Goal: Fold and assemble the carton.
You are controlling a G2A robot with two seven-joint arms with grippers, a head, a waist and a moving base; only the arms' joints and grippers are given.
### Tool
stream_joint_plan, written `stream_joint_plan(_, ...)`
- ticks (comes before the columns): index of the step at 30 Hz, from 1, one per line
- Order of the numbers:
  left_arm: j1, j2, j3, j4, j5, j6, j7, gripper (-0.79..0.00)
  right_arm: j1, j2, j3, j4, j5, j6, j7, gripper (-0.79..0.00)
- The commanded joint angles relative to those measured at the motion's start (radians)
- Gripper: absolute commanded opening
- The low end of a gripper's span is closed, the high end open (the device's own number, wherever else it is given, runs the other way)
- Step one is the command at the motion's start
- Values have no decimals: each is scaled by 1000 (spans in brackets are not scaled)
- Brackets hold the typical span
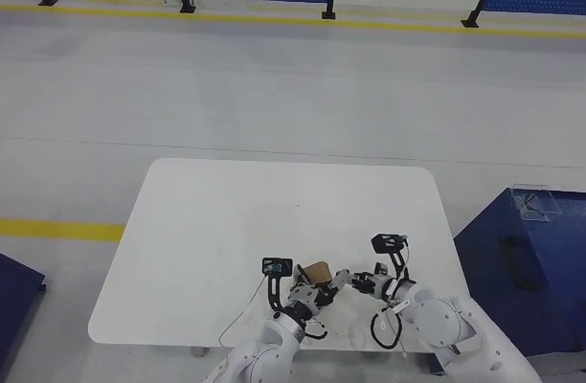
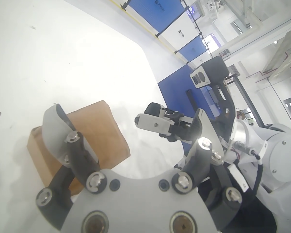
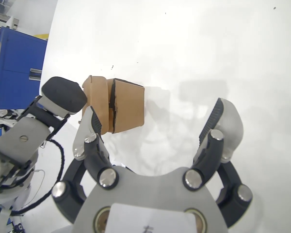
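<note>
The small brown cardboard carton (image 1: 317, 272) looks light, crushable, best pinched at creases; left end effector (image 2: 129, 117) and right end effector (image 3: 155, 107) gape wide.

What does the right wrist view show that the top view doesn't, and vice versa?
Right wrist view: the carton has a dark gap between two folded panels; the right gripper is open, nothing between its fingers; a left gripper pad looks pressed to the carton's side. Top view: the whole table, carton near its robot-side edge between the arms. Both: carton, table, both grippers.
</note>
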Motion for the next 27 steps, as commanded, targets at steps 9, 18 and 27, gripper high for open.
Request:
stream_joint_plan(9,16,-1,-8,-5,6,-12,-5,0,60,-27,-89,44,-55,56,-21,0)
stream_joint_plan(18,9,-6,-6,10,3,-16,-12,0,76,-40,-110,65,-68,63,-18,0)
stream_joint_plan(27,7,-10,-7,19,3,-21,-13,0,80,-49,-114,74,-77,59,-13,0)
